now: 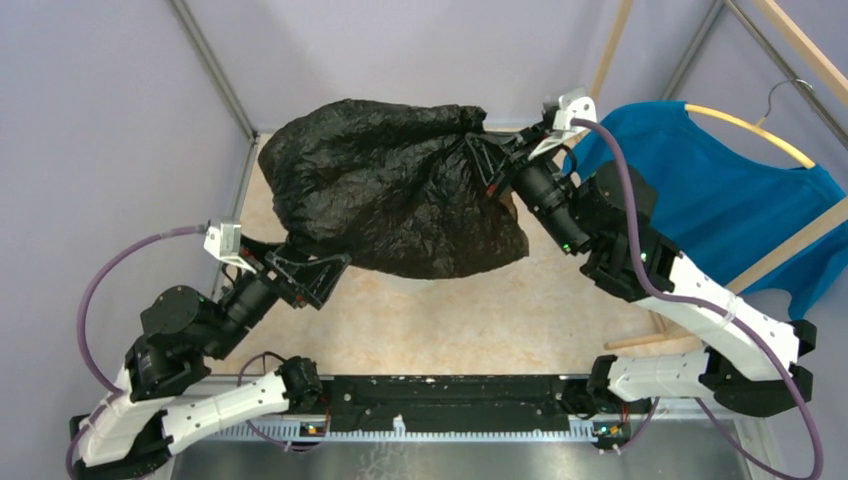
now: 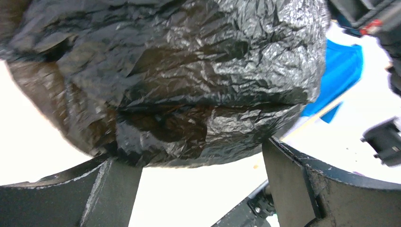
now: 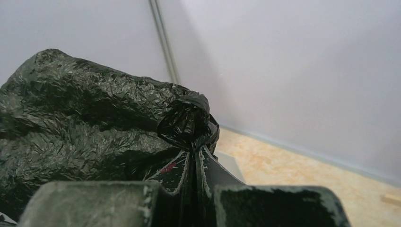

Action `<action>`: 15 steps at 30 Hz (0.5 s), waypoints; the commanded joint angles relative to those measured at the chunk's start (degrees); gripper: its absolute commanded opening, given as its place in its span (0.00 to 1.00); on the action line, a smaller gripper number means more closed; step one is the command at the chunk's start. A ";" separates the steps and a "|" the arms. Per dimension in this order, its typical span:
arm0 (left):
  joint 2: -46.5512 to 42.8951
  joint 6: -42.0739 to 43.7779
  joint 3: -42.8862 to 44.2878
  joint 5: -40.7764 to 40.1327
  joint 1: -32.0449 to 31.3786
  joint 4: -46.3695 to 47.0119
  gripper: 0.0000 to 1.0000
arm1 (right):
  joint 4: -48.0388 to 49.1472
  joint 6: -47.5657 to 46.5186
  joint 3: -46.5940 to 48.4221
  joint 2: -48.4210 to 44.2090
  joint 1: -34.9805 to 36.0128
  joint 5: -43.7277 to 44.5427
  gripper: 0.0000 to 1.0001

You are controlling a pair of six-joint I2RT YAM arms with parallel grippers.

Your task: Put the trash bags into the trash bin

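Though vague overhead, bag in pincer

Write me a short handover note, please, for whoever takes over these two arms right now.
Right gripper: shut on the bunched neck of the trash bag, which appears to hang clear of the table.
Left gripper: open at the bag's lower left edge, gripping nothing.
Trash bin: only a pale edge visible; the bag is hiding the rest.
Done: bag picked up by its neck.
Left: carry the bag over the bin, lower it in, release.
The blue T-shirt at the right is not part of the job.
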 commanded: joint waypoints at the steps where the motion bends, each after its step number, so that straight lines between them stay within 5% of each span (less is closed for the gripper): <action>1: 4.96 -4.47 4.55 -10.97 -0.05 -4.48 0.96 | -4.34 -6.14 6.02 0.08 -2.40 0.34 0.00; 9: 10.60 -4.02 8.92 -14.17 -0.01 -8.53 0.89 | -13.05 -5.25 9.59 1.87 -10.90 -17.60 0.00; 13: 20.92 -0.18 17.13 -13.87 -0.02 -11.51 0.95 | -16.39 -7.82 11.66 4.18 -11.37 -25.28 0.00; 15: 27.46 1.78 22.76 -16.42 -0.01 -14.00 0.89 | -16.89 -8.22 11.84 4.63 -11.42 -28.76 0.00</action>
